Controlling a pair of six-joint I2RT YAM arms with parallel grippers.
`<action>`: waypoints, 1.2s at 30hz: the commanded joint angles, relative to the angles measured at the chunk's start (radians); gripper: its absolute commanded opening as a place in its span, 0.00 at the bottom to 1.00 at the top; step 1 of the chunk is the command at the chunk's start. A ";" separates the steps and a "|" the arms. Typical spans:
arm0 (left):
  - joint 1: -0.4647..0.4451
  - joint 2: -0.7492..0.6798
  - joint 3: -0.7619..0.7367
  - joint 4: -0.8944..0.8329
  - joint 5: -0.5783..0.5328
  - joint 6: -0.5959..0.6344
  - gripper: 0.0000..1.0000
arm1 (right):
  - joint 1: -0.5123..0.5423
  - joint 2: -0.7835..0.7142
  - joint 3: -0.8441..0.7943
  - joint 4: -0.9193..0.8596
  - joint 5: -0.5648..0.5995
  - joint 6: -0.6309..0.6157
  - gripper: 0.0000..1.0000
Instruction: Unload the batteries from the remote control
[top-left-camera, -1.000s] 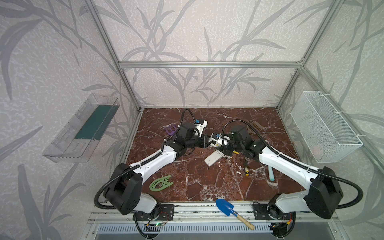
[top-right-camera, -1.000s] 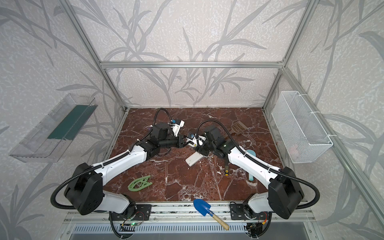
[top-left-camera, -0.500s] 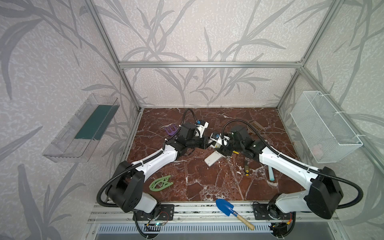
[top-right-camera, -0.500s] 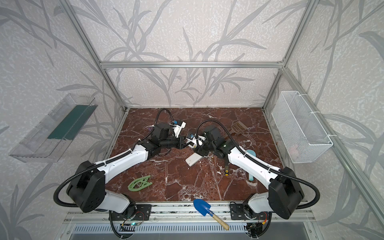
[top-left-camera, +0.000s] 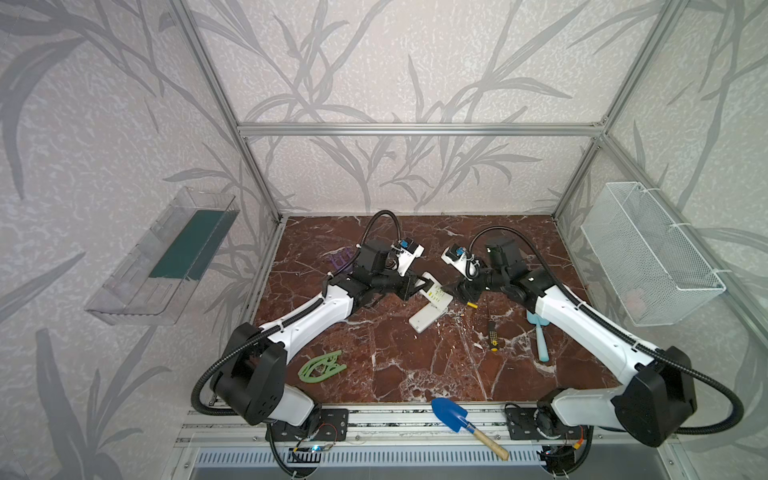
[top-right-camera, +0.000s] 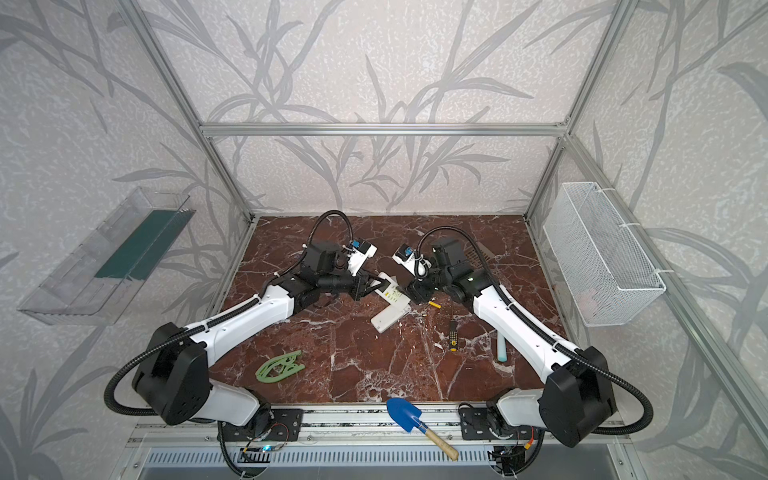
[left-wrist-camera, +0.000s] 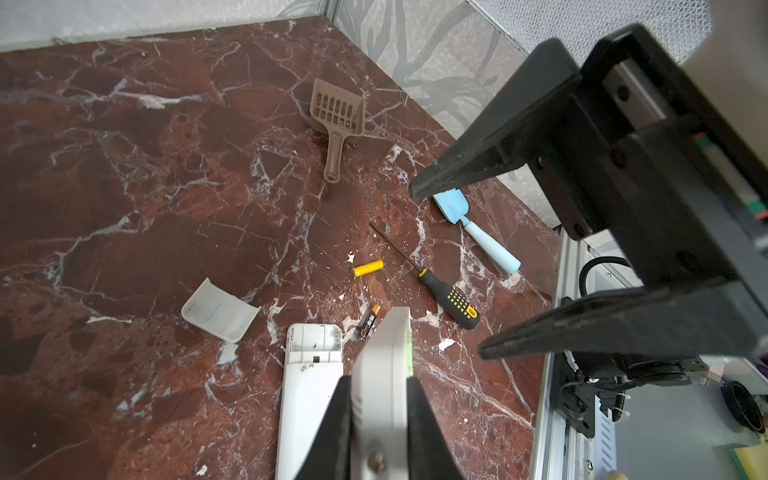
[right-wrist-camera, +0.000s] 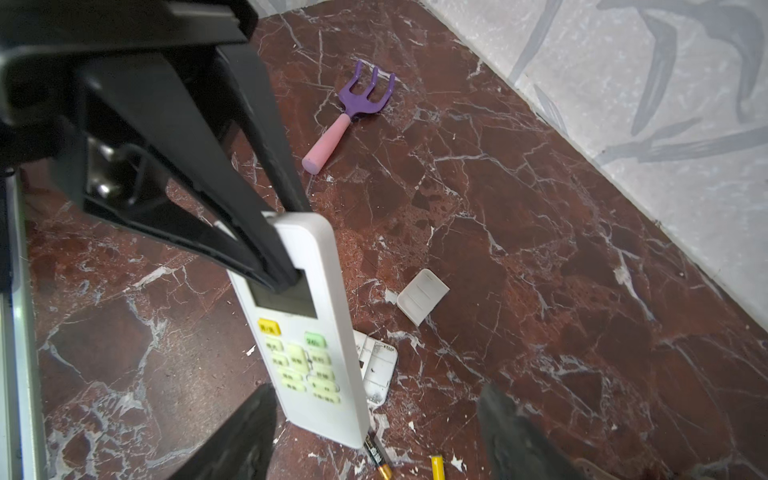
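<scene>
I had the left gripper (left-wrist-camera: 378, 382) clamped on the display end of a white remote (right-wrist-camera: 307, 332), holding it off the marble table (left-wrist-camera: 145, 187) with the buttons toward the right arm. The right gripper (right-wrist-camera: 376, 390) hung at the remote's lower end with its jaws spread wide, gripping nothing. Below lay a second remote (left-wrist-camera: 309, 395), face down, its battery bay open and, by my reading, empty, with its cover (left-wrist-camera: 220, 309) just beside it. Two batteries were out on the table: a yellow battery (left-wrist-camera: 368, 268) near the screwdriver (left-wrist-camera: 451, 297), and a black-and-gold battery (left-wrist-camera: 369, 321) under the raised remote's tip. So one remote looked unloaded. The raised one's back was hidden from me, and I judged it was probably the work left.
</scene>
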 joint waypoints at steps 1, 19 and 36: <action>0.017 0.008 0.090 -0.082 0.077 0.135 0.00 | -0.033 -0.032 0.014 -0.063 -0.098 0.023 0.76; 0.031 0.051 0.174 -0.168 0.162 0.371 0.00 | -0.079 -0.157 -0.168 0.106 -0.044 0.037 0.74; 0.040 0.034 0.194 -0.302 0.240 0.678 0.00 | -0.083 -0.118 -0.112 0.025 -0.157 0.032 0.78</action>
